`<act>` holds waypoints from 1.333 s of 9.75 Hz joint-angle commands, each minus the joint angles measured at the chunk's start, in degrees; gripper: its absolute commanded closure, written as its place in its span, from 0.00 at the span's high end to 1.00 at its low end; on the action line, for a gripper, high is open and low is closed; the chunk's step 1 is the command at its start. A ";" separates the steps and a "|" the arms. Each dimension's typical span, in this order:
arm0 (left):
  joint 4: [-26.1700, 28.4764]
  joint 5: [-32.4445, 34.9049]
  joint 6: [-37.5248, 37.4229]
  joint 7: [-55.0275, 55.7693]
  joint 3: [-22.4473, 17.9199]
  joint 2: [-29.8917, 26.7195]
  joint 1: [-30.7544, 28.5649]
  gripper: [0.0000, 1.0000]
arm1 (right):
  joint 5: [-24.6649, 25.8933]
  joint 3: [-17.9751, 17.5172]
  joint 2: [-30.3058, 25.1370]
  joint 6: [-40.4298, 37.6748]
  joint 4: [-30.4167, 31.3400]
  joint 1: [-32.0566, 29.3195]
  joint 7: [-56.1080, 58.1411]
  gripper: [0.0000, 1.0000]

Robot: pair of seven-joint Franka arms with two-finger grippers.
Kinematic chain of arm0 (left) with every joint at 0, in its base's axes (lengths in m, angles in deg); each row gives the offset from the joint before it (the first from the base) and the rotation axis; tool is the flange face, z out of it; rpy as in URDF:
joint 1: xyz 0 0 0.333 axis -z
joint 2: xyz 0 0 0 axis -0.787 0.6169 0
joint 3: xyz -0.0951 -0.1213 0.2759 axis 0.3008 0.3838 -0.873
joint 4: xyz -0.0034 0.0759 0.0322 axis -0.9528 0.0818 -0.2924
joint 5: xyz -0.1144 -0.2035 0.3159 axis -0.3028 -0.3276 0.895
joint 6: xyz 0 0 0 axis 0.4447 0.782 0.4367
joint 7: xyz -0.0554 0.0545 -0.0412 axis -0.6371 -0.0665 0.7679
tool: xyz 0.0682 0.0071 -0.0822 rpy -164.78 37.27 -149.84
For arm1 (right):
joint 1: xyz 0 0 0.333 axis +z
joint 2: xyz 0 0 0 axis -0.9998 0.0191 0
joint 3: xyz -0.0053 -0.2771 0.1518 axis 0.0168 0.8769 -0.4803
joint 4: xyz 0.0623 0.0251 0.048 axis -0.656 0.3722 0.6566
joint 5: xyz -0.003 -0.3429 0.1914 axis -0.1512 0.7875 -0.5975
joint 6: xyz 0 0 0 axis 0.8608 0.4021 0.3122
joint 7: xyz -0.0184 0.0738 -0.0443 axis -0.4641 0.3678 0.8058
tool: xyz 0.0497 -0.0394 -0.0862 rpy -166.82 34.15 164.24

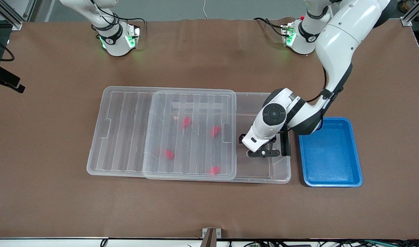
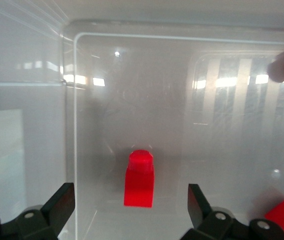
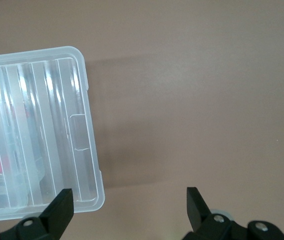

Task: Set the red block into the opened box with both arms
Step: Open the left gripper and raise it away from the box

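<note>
Hovering inside the uncovered end of the box [image 1: 279, 178], the left end effector [image 1: 264, 152] has its fingers spread apart, gripping nothing. Directly below it, between the fingers, the red block [image 2: 139, 180] rests on the box floor, untouched. The ribbed lid [image 1: 190, 133] lies slid toward the right arm's end. The right end effector [image 3: 129, 210] waits, fingers apart, above bare worktop [image 3: 206, 100] beside the lid's corner.

- The left arm [image 1: 336, 51] reaches out from its base and bends downward, its wrist turned down.
- The left gripper [image 1: 264, 152] points down, low, with its fingers [image 2: 62, 202] spread wide apart and nothing between them.
- The right gripper [image 3: 127, 212] also has its fingers apart, holding nothing.
</note>
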 commanded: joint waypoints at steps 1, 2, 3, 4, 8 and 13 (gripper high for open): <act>1.23 -2.52 -3.33 -0.18 2.19 -4.80 -2.10 0.99 | -0.94 -0.21 -0.27 -0.20 0.16 -0.63 0.79 1.00; 0.36 -2.61 -5.95 -0.36 3.33 -7.35 -3.33 1.00 | -0.85 -0.21 -0.27 -0.12 0.16 -0.45 0.88 1.00; -1.65 -2.61 -9.02 -0.36 4.56 -9.28 -3.95 1.00 | -0.85 -0.21 -0.27 -0.12 0.16 -0.37 1.40 1.00; -4.80 -2.61 -13.32 -2.01 4.66 -11.13 -4.57 1.00 | -0.67 -0.21 0.34 -0.29 0.07 -0.36 1.58 1.00; -14.83 -8.82 -31.53 -18.43 5.45 -17.90 -14.30 1.00 | -4.69 -0.48 8.51 7.30 5.31 -0.62 20.16 0.52; -14.77 -13.68 -32.61 -29.96 3.27 -27.47 -19.61 1.00 | -6.12 -0.74 11.07 31.78 26.69 3.23 23.73 0.00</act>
